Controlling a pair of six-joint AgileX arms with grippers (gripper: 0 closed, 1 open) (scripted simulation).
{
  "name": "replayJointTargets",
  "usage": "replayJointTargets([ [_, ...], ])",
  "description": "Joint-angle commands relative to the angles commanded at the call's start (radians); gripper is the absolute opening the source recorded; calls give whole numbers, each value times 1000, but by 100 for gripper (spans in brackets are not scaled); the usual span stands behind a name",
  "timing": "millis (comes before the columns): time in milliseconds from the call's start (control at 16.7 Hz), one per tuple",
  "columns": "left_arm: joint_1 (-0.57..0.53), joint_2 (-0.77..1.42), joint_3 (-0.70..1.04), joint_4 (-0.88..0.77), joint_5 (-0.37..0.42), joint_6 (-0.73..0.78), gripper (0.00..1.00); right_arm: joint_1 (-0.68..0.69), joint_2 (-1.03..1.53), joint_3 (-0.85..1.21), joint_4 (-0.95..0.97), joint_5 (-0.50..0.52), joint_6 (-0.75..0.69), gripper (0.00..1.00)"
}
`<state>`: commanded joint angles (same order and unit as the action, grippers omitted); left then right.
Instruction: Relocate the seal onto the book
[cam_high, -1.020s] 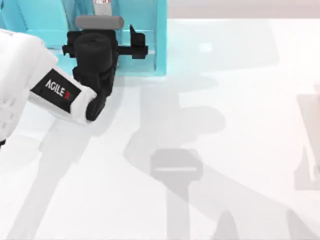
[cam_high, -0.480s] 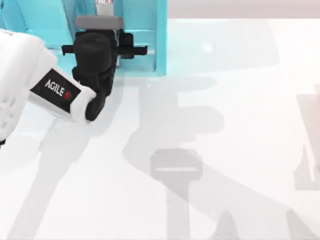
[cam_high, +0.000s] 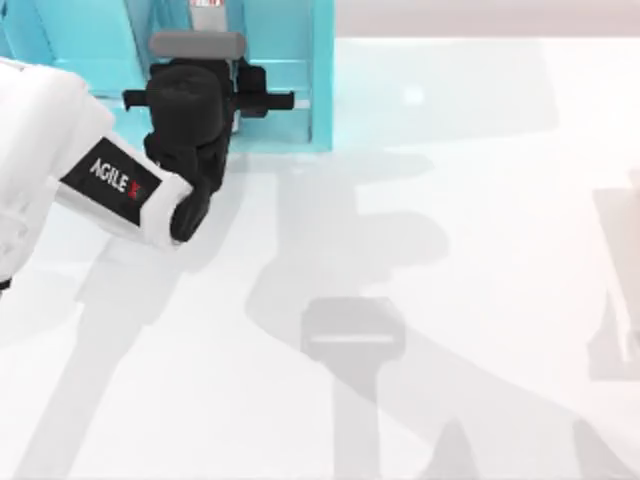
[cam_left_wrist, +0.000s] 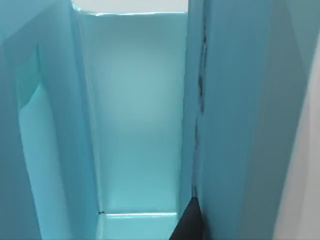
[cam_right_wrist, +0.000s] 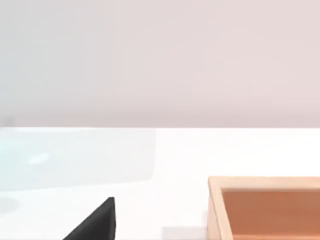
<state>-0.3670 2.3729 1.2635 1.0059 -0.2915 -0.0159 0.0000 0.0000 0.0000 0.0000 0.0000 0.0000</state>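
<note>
The seal and the book are out of view. My left arm, white with a black wrist, reaches from the table's left to the back left. Its gripper (cam_high: 262, 98) is at the open front of the teal shelf unit (cam_high: 322, 90). The left wrist view looks into a tall teal compartment (cam_left_wrist: 135, 125) between teal walls, with a black edge of that gripper low in the picture. The right wrist view looks low across the white table; a black wedge of my right gripper (cam_right_wrist: 95, 224) lies at its lower edge.
The teal shelf unit stands at the table's back left corner, and a small red-and-white item (cam_high: 205, 4) sits at its top. A tan wooden open box (cam_right_wrist: 265, 207) rests on the table near the right gripper. White tabletop (cam_high: 450, 250) stretches across the middle and right.
The black parts of my left gripper at the shelf front have shifted slightly left and drawn closer to the wrist. The arm has otherwise barely moved.
</note>
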Motion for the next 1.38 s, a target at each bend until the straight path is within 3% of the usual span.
replayJointTargets([
  [480, -33, -112, -46, -65, -31, -3, 0, 0, 0, 0, 0, 0, 0, 100],
  [1080, -196, -865, -355, -483, -205, -20, 0, 0, 0, 0, 0, 0, 0, 100],
  [1380, -253, -1069, -454, -619, -263, -25, 0, 0, 0, 0, 0, 0, 0, 100],
])
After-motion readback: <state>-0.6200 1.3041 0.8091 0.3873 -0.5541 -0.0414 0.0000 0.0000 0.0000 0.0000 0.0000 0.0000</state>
